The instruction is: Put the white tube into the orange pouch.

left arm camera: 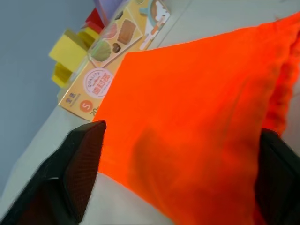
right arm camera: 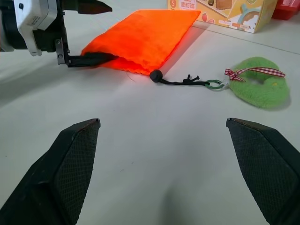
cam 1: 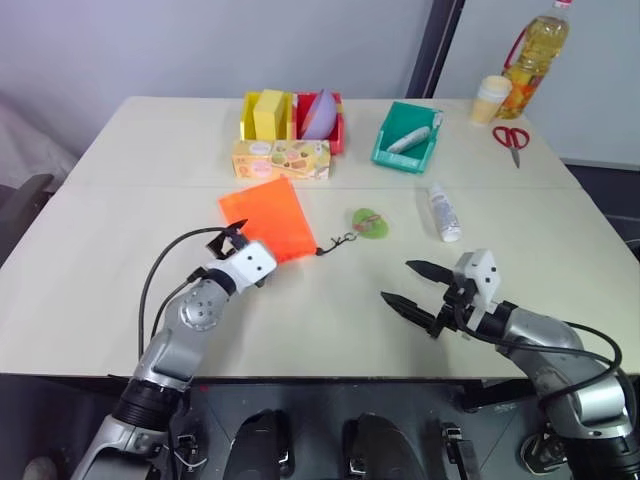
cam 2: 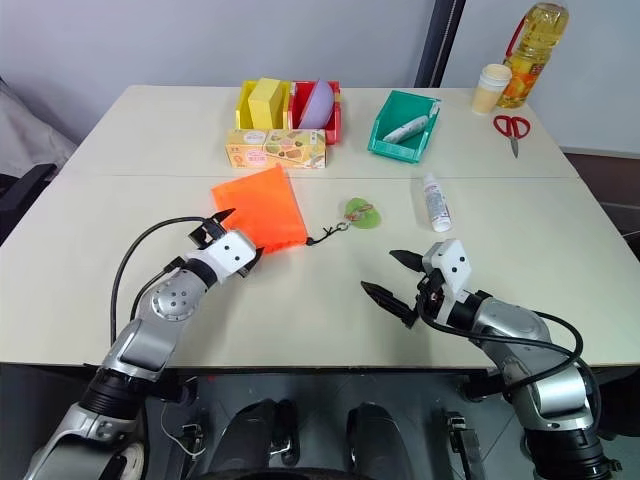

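1. The pouch [cam 1: 265, 219] lay flat on the table [cam 1: 120, 290], left of centre, with its near edge at the left gripper [cam 1: 232, 240].
2. The left gripper's jaws stood apart around the pouch's near edge. In the right wrist view one finger [right arm camera: 89, 58] lay low at the mouth and the other was above it. I could not tell whether the cloth was pinched yet.
3. The right gripper [cam 1: 412, 285] hovered over bare table at the near right, its jaws spread wide and holding nothing.
4. The tube [cam 1: 444, 212] lay on its side at the right, beyond the right gripper and well apart from the pouch.
5. The step in hand looked like securing the pouch's mouth. To do it well, the left gripper should catch only the top layer of cloth, so that lifting opens a gap rather than pinching both layers shut.
6. The pouch should then be held steady and low, mouth toward the right, so the tube can slide in lengthwise.
7. The right gripper should take the tube across its middle. It is round and would likely roll if nudged.
8. The pouch was soft, thin orange fabric, rectangular, gathered and wrinkled at the mouth; it would likely sag and fold.
9. A thin dark cord [right arm camera: 185, 81] with a round bead ran from the mouth to a fuzzy green tag [right arm camera: 257, 87] tied with a checked ribbon.
10. The tube was smooth white plastic, slim and capped.
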You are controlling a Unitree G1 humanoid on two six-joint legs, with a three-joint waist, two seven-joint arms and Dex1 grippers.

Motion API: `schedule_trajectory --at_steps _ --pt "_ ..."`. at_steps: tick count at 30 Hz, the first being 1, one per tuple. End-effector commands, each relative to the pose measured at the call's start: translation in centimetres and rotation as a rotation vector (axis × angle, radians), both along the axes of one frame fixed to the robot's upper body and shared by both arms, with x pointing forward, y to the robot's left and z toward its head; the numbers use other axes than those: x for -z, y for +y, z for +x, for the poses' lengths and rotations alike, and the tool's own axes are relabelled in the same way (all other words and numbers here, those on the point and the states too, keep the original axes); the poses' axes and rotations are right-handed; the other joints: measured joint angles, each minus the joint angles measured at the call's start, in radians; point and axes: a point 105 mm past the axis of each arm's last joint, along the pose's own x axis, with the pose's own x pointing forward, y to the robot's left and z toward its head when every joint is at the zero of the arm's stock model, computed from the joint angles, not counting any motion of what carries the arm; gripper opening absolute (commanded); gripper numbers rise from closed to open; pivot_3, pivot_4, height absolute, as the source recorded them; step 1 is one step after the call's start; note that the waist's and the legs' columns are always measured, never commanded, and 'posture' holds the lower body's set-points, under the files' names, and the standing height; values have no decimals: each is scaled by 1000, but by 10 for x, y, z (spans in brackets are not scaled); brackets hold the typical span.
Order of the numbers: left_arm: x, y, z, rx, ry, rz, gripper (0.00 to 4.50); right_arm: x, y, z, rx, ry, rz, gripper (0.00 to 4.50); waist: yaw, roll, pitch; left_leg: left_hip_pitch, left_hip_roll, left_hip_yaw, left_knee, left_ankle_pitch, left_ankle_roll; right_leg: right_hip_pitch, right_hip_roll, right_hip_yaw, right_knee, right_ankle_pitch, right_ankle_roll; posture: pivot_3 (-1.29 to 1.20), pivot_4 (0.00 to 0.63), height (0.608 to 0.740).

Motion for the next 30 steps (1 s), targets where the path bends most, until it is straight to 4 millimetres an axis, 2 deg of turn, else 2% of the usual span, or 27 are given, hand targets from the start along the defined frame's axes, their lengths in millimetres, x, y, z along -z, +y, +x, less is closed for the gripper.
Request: schedule_trajectory --at_steps 1,6,12,16,20,27,30 --pt "-16 -3 -3 18 -59 -30 2637 -11 4 -1 -19 -49 6 4500 -1 0 0 0 0 0 0 0 0 0 0 0 0 0 0 0 150 727" --pt "-17 -5 -4 34 -54 -57 10 -12 4 2 -5 -51 3 4500 -1 0 0 0 0 0 0 0 0 0 0 0 0 0 0 0 150 727" --pt "-19 -8 -4 34 -17 -156 10 -17 -3 18 89 -89 -8 4500 -1 0 0 0 0 0 0 0 0 0 0 0 0 0 0 0 150 727" --pt "-24 -11 -4 38 12 -257 10 -18 -20 44 246 -116 -28 4500 -2 0 0 0 0 0 1 1 -1 0 0 0 1 0 0 0 150 727" --pt "-29 -12 -2 30 32 -323 10 -1 -53 79 475 -76 -85 4500 -3 0 0 0 0 0 2 3 -5 0 0 0 3 0 1 0 150 727" --pt "-36 -14 0 40 50 -382 10 2 -80 113 730 -130 -138 4500 -6 0 0 0 0 1 3 5 -8 -2 0 0 9 0 2 0 150 727" --pt "-38 -15 0 47 60 -400 10 6 -91 122 811 -120 -143 4500 -6 0 0 0 0 1 3 5 -9 -2 0 0 9 0 2 0 150 727"
